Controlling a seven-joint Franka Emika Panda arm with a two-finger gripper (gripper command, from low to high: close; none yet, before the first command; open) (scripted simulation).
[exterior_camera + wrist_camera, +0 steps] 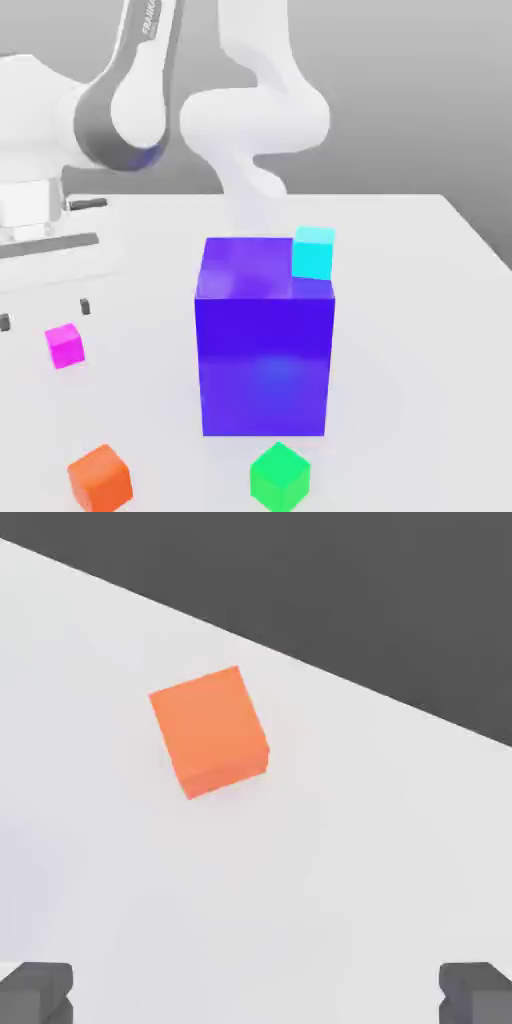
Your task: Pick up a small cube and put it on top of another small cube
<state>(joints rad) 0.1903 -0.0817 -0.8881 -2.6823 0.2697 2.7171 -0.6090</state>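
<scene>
Lettering on the arm [125,110] reads "FRANKA", running along its upper link. The gripper [45,314] is empty, its two fingers [85,306] wide apart. In the exterior view, the pink cube [66,346] sits on the table [400,350] at the left, just below the fingertips. The orange cube [101,480] and green cube [280,478] are nearer the camera. A cyan cube [313,253] rests on top of the blue block [265,350], at its right side.
</scene>
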